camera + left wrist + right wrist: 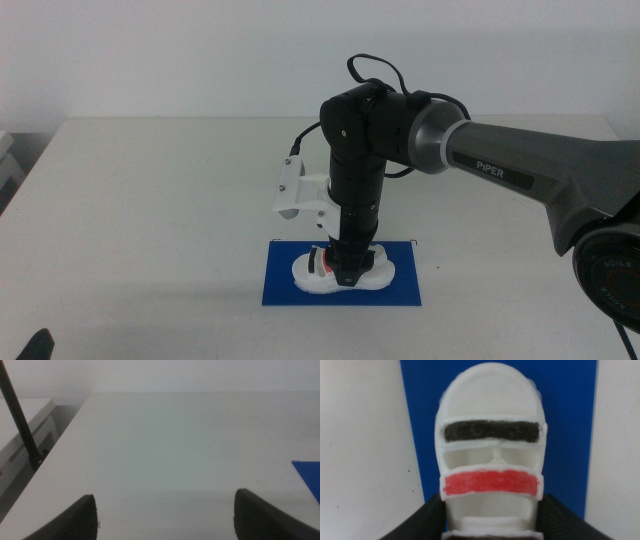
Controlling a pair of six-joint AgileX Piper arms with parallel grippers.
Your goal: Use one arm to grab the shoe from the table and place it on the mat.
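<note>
White shoe (342, 275) sits on our blue mat (285, 285), right gripper (346, 272) jaws clamped on it; only release remains. Left gripper (165, 515) waits, jaws apart.

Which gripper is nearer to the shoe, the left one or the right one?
Right. The right gripper is down on the shoe, one of its fingers on each side, over the mat. The left gripper waits open, far off.
</note>
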